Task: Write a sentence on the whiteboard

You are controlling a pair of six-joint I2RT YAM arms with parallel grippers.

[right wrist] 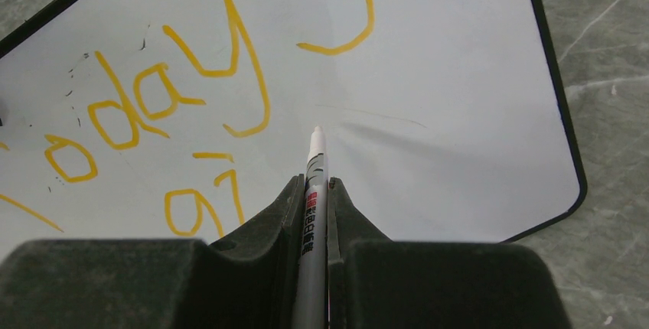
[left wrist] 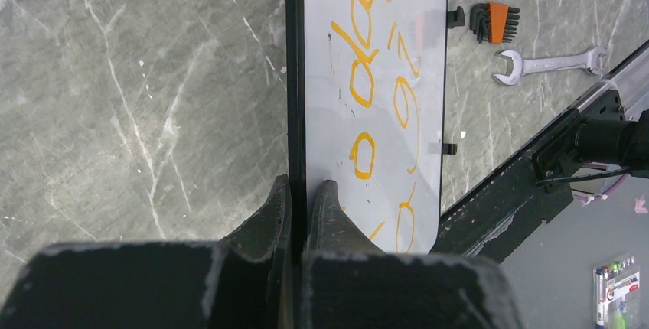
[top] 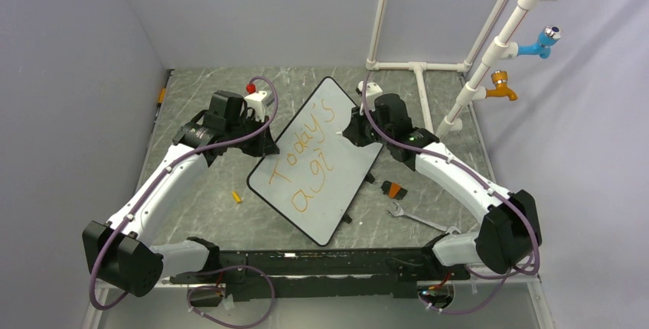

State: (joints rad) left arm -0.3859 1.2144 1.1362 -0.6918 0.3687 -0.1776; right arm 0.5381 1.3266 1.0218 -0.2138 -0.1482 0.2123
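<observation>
Seen from above, the left gripper (top: 269, 145) sits at the 9 o'clock side of the whiteboard (top: 346, 180). Its own wrist view shows the jaws closed on the thin black rim, one finger on each face, which I take as pinning the board steady. A small orange piece (top: 237, 197) lies on the table (top: 207, 206) at 7 o'clock of that grip, well apart from the board.

The whiteboard lies skewed on the table, its long axis running from 7 o'clock up to 1 o'clock. The sentence (top: 306, 149) follows that axis in two orange lines. "Today's" is on the upper line and only "a gi" is below it, so by my reading "ft" is not yet written.

The right gripper (top: 358, 136) hangs over the board's 2 o'clock edge, clamped on a white marker (right wrist: 313, 191) whose tip points to 12 o'clock in the right wrist view. There the tip lies just beside the "i", at its 2 o'clock; I cannot tell whether it touches the surface. The right arm is the one placed for the stroke.

The coming letters would run toward 2 o'clock in that view, where bare white reaches as far as the rounded rim. I judge that room enough for two letters.

Off the board at its 4 o'clock lie a hex key set (top: 394, 189) and a wrench (top: 417, 218), both apart from the writing path.
</observation>
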